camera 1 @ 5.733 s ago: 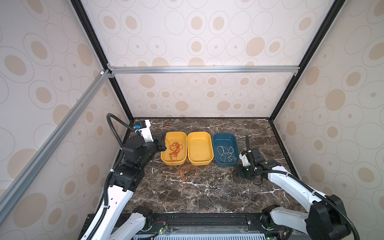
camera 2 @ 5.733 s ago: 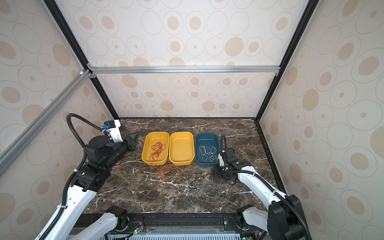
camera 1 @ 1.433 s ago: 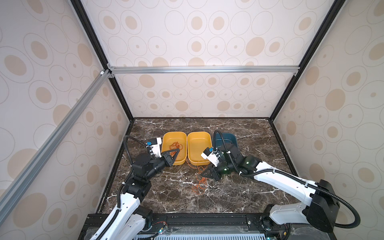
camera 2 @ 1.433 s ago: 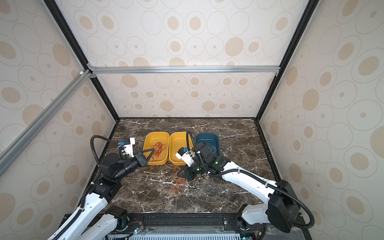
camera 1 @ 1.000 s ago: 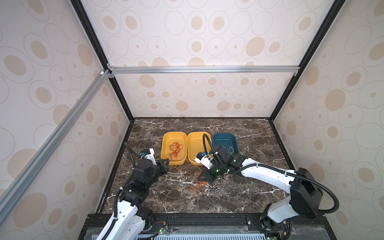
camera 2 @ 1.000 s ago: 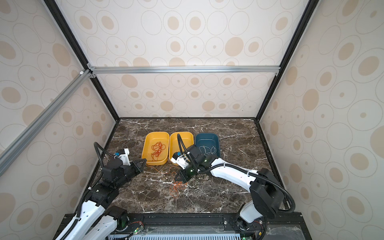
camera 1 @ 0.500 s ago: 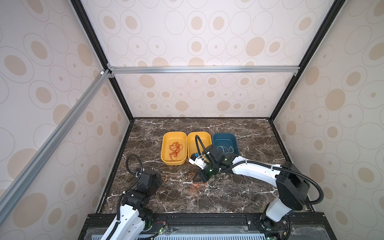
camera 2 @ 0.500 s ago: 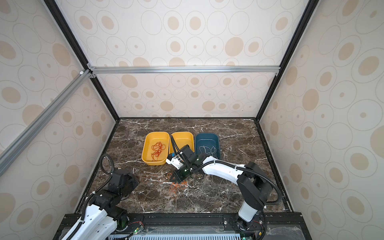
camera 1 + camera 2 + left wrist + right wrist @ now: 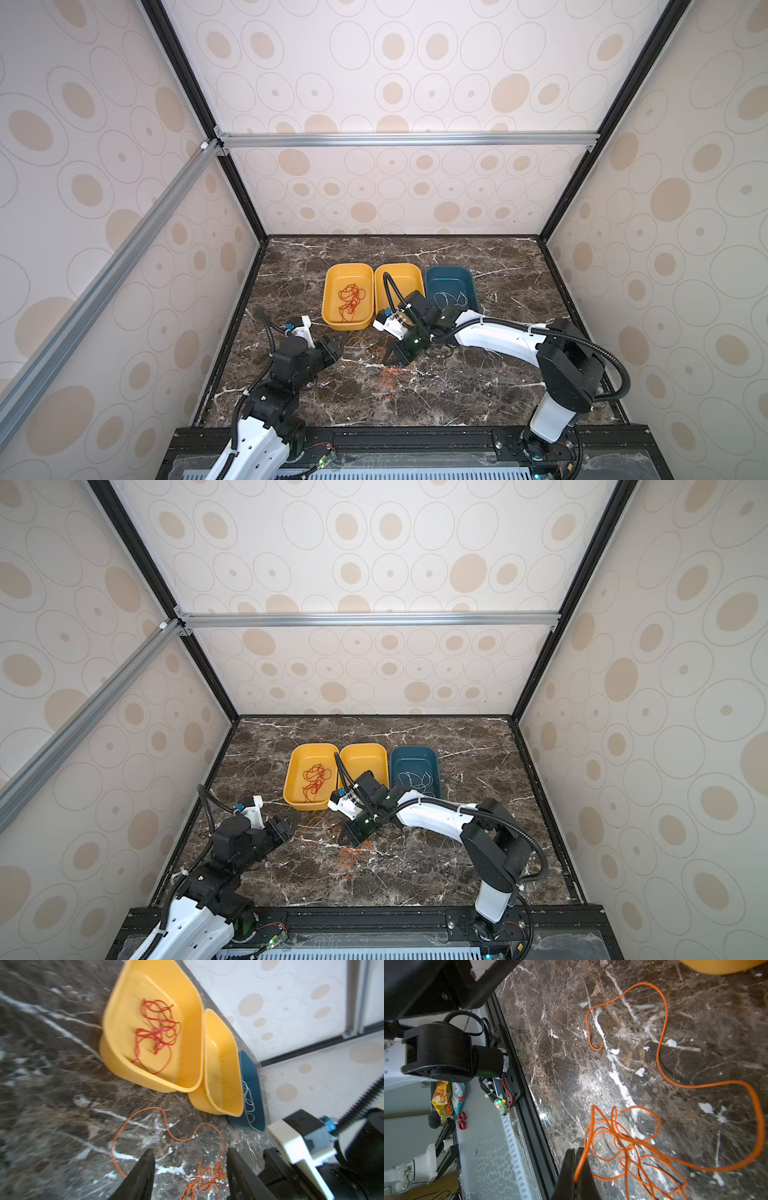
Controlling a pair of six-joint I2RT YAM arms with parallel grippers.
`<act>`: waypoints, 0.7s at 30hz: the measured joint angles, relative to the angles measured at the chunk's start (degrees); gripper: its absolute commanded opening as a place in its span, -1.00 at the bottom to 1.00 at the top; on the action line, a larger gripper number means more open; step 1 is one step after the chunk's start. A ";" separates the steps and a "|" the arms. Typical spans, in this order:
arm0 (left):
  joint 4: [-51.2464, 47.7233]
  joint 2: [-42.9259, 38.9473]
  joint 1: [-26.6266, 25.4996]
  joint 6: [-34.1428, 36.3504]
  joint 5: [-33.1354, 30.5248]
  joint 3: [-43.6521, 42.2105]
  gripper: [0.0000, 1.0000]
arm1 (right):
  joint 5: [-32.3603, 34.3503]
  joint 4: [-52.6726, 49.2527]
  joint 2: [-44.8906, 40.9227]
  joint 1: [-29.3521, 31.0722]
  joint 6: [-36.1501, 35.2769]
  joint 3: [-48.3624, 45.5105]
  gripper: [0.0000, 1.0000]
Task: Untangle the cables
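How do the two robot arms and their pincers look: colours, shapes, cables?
The left arm and right arm have white shells and black joints, each with a black corrugated hose and a white wrist camera block. The left pincer and right pincer are black, with tapering fingers.

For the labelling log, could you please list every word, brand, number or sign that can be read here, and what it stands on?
None can be read.
The colourful packets in the right wrist view may carry print, but it is too small and blurred.
The yellow trays and the blue tray show no lettering.
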 measured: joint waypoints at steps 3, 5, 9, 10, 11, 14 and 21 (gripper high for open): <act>4.98 2.89 -3.61 0.94 3.08 -1.51 0.03 | -1.16 0.04 0.02 -0.28 -0.02 0.00 -1.00; 8.04 5.44 -6.64 1.60 4.35 -2.03 -0.02 | -2.03 0.13 0.02 -0.50 0.02 0.00 -1.00; 12.31 11.02 -12.09 3.06 5.01 -2.25 -0.07 | -3.67 0.48 0.00 -1.05 0.20 0.00 -1.00; 12.87 11.91 -12.96 3.34 4.85 -2.29 -0.08 | -3.93 0.63 0.02 -1.14 0.31 0.00 -1.00; 13.42 12.74 -13.90 3.56 4.74 -2.38 -0.09 | -4.24 0.74 0.00 -1.27 0.50 0.00 -1.00; 14.88 13.29 -15.30 4.00 4.11 -3.10 -0.09 | -5.07 0.76 0.02 -1.42 0.72 0.00 -1.00; 17.33 13.94 -15.61 4.90 2.82 -4.46 -0.14 | -6.34 0.76 0.33 -1.60 0.76 0.00 -1.00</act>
